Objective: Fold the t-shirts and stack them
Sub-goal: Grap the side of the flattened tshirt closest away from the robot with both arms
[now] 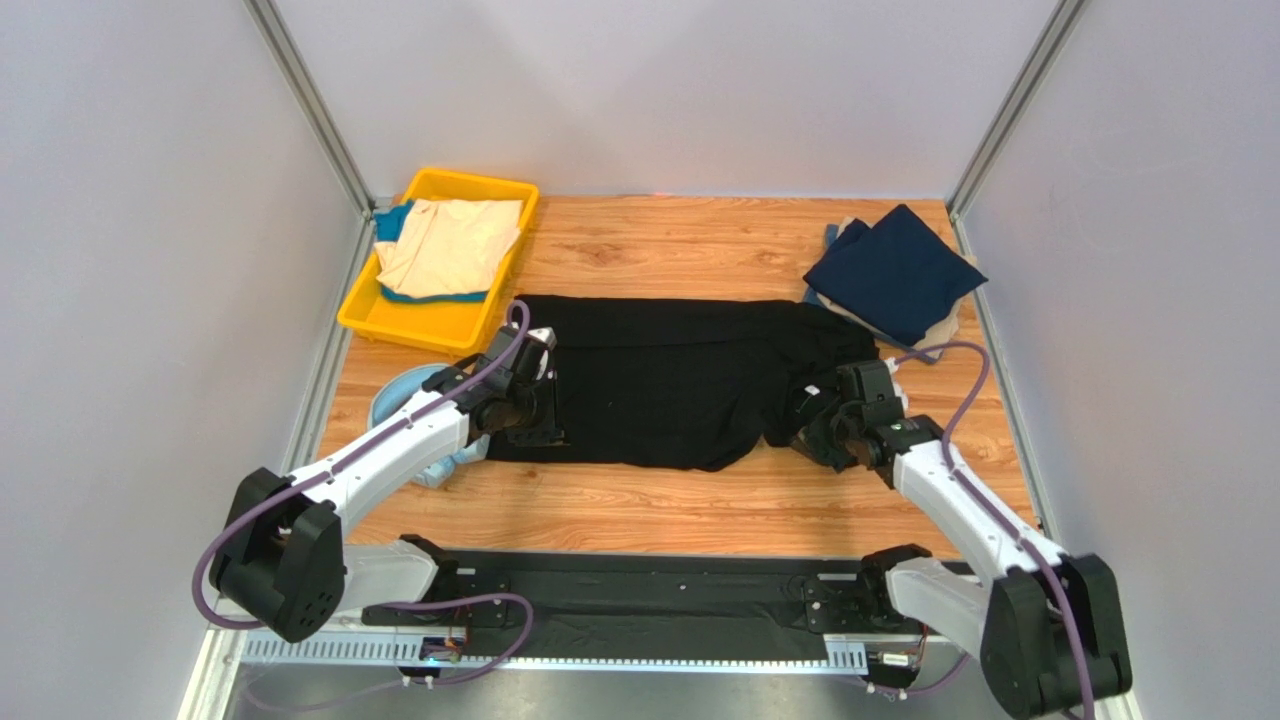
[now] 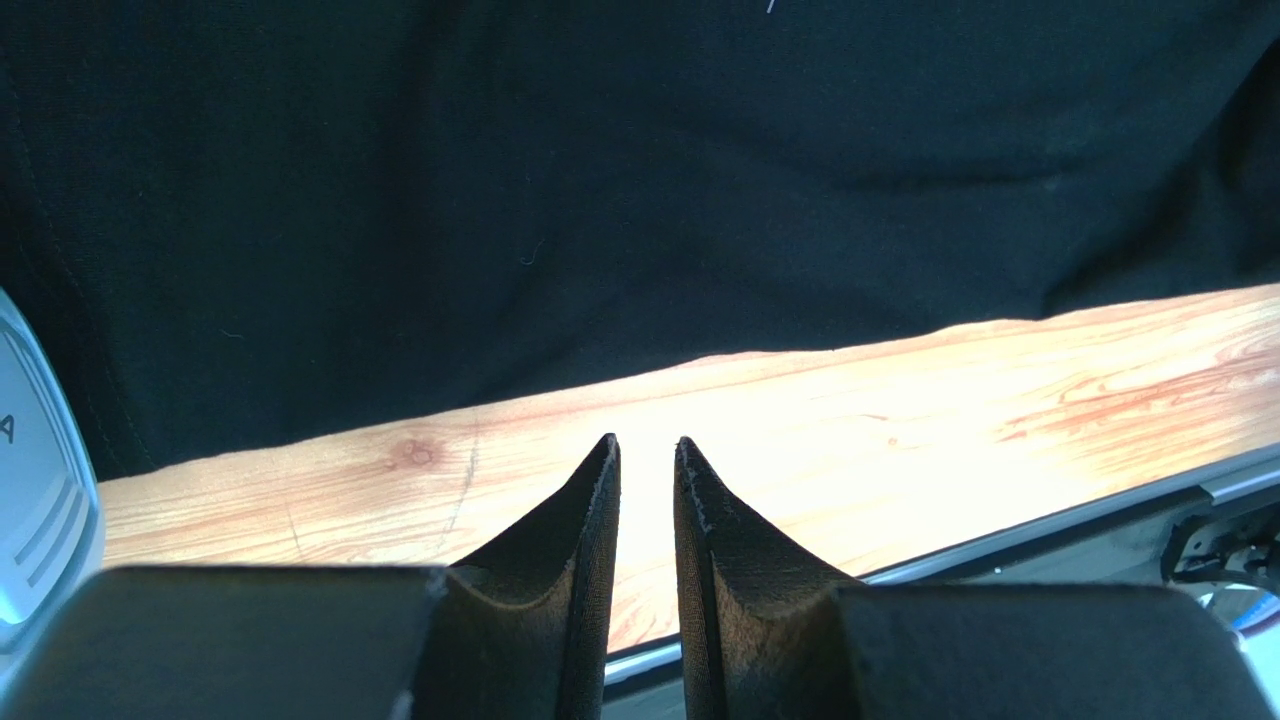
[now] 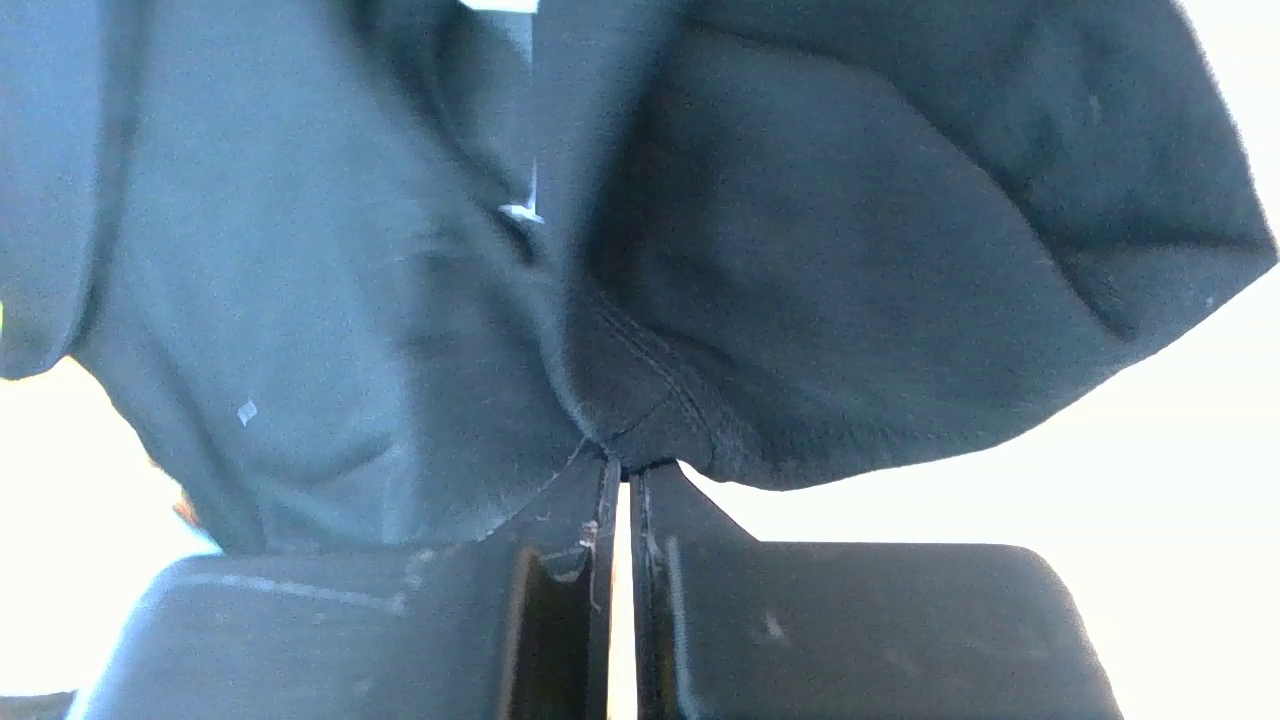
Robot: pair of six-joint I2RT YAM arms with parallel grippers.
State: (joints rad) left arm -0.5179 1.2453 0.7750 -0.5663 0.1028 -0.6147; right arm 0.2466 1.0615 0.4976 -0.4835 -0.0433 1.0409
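A large black t-shirt (image 1: pixel 676 375) lies spread across the middle of the wooden table. My left gripper (image 1: pixel 534 402) is at the shirt's left near corner. In the left wrist view the gripper (image 2: pixel 643 444) is slightly open and empty over bare wood, with the black shirt (image 2: pixel 601 195) just beyond its tips. My right gripper (image 1: pixel 815 423) is at the shirt's right near side. In the right wrist view the gripper (image 3: pixel 624 468) is shut on a bunched seam of the black shirt (image 3: pixel 842 240). A folded navy shirt (image 1: pixel 897 270) lies on a beige one (image 1: pixel 944 327) at the back right.
A yellow tray (image 1: pixel 383 318) at the back left holds a cream shirt (image 1: pixel 451 248) over a teal cloth (image 1: pixel 394 222). Light-blue headphones (image 1: pixel 406 393) lie beside my left arm and show in the left wrist view (image 2: pixel 30 480). Grey walls enclose the table.
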